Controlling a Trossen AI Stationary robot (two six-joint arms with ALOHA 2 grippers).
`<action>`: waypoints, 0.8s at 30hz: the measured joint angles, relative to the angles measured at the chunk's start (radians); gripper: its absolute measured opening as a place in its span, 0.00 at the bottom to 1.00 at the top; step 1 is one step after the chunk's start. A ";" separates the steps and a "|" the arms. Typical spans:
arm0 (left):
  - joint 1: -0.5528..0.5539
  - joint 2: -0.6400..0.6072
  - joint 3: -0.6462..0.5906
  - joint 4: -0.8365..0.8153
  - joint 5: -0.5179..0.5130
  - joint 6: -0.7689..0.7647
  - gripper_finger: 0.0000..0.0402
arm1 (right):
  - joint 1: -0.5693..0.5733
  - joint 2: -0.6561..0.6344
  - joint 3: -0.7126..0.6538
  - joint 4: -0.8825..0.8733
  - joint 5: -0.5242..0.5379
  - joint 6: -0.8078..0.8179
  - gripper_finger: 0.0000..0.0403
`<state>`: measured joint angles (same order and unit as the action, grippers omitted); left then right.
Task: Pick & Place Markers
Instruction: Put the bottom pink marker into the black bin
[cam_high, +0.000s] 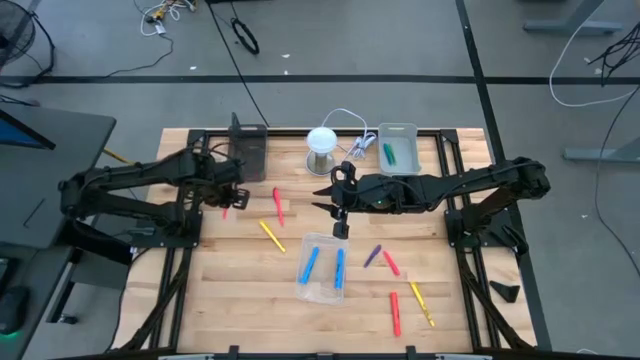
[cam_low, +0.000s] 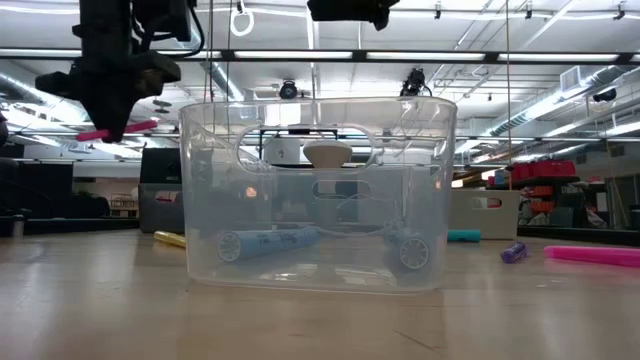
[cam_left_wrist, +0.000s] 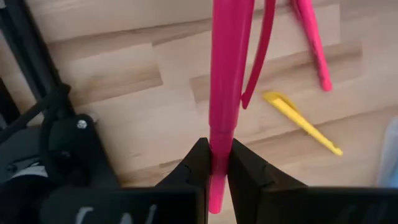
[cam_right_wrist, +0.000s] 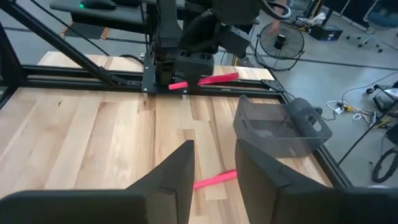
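My left gripper (cam_high: 227, 203) is shut on a pink marker (cam_left_wrist: 225, 74) and stands above the table's left part; it also shows in the low view (cam_low: 112, 118). My right gripper (cam_high: 340, 222) hangs open above the far edge of a clear tray (cam_high: 320, 285), touching nothing. Two blue markers (cam_high: 309, 262) (cam_high: 340, 268) lie in that tray. More markers lie flat on the wood: a red marker (cam_high: 278, 205), a yellow marker (cam_high: 272, 236), a purple marker (cam_high: 372, 256), two red markers (cam_high: 390, 262) (cam_high: 395, 312) and a yellow marker (cam_high: 422, 303). A green marker (cam_high: 389, 153) lies in a far clear tray (cam_high: 410, 128). My left gripper pinches the pink marker between its two fingers (cam_left_wrist: 245, 171), close to one end (cam_left_wrist: 216, 165). The fingers come from above, pointing down, and lie across the marker. The marker is lifted clear of the table, roughly level, with its long part and clip (cam_left_wrist: 258, 56) sticking out past the fingers.
A dark grey tray (cam_high: 248, 150) stands at the far left edge, and a white round object (cam_high: 322, 148) with a cable stands between the two far trays. The black frame rails (cam_high: 300, 131) border the table. Bare wood lies near the left front corner.
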<state>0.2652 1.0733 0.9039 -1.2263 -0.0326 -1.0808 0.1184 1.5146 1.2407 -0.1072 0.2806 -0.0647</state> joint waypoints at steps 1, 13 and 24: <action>0.017 0.000 0.000 0.000 0.004 0.000 0.09 | 0.000 0.000 0.000 0.003 0.000 0.000 0.29; 0.389 0.144 0.015 0.022 0.108 0.270 0.09 | 0.000 0.000 0.000 0.022 0.000 -0.027 0.29; 0.574 0.445 0.423 -0.042 0.073 0.486 0.09 | 0.000 0.000 0.000 0.025 0.000 -0.049 0.29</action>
<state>0.8390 1.5184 1.3271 -1.2687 0.0404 -0.5951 0.1184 1.5146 1.2411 -0.0818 0.2802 -0.1141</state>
